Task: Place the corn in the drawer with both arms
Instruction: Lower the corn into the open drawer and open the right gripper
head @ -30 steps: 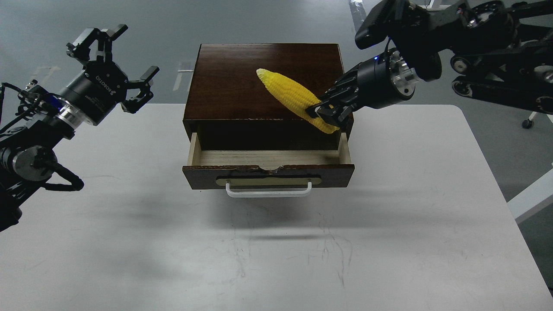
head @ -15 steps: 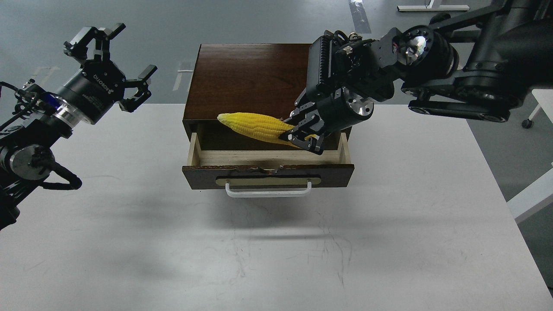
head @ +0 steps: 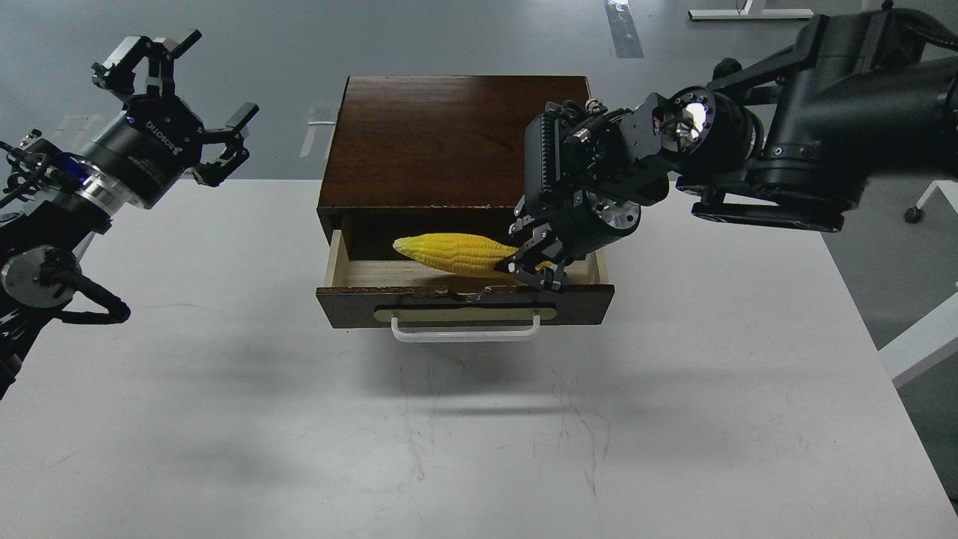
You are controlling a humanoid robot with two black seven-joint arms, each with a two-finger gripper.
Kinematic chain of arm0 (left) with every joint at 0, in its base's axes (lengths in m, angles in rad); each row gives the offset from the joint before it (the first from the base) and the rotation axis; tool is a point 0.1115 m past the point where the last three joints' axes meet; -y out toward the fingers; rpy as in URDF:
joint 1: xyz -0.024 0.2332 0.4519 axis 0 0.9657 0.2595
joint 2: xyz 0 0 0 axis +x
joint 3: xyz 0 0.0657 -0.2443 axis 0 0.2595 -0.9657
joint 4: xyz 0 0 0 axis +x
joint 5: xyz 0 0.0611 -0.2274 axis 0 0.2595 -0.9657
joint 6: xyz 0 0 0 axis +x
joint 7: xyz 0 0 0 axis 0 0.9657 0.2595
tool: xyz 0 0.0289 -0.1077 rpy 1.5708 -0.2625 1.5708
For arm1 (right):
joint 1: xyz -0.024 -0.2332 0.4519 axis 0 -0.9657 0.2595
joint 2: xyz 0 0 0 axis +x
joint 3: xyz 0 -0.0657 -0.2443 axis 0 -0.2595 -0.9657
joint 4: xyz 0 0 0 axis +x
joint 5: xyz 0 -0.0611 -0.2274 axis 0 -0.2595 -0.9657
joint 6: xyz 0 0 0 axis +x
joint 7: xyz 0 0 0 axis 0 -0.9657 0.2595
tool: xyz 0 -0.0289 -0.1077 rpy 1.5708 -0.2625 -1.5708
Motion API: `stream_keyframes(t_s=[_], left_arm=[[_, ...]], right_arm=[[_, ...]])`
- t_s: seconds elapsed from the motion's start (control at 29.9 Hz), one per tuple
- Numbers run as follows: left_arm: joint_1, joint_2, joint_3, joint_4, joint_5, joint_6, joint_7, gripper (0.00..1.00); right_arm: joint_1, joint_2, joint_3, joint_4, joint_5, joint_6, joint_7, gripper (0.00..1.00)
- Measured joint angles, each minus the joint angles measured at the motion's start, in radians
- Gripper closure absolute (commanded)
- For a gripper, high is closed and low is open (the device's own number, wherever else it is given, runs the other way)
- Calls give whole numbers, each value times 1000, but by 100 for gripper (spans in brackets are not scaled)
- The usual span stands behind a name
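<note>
Corn (head: 455,253), a glossy yellow cob, lies nearly level over the pale inside of the open drawer (head: 464,299), its tapered tip pointing left. The right gripper (head: 537,263) pinches the cob's thick end, fingers closed around it just above the drawer's right side. The drawer juts from the dark brown wooden box (head: 449,142) on the white table (head: 673,412). The left gripper (head: 174,97) hangs well apart at far left, fingers splayed wide, holding nothing.
</note>
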Motion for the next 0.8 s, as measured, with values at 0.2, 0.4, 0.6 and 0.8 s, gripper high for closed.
stream_keyframes(t_s=[0.2,0.4,0.6,0.8], left_arm=[[2,5,0,-13,0,0,0,2],[2,5,0,-14,0,0,0,2],[2,5,-1,-14,0,0,0,2],[2,4,-1,-14,0,0,1,2]], right_arm=[[-18,0,-4,-12,1,0,0,42],[-20,0,-4,-15,2,0,0,41],[-20,-2,-4,-14,4,0,0,41],[-11,-7,5,-9,13,-3,1,37]])
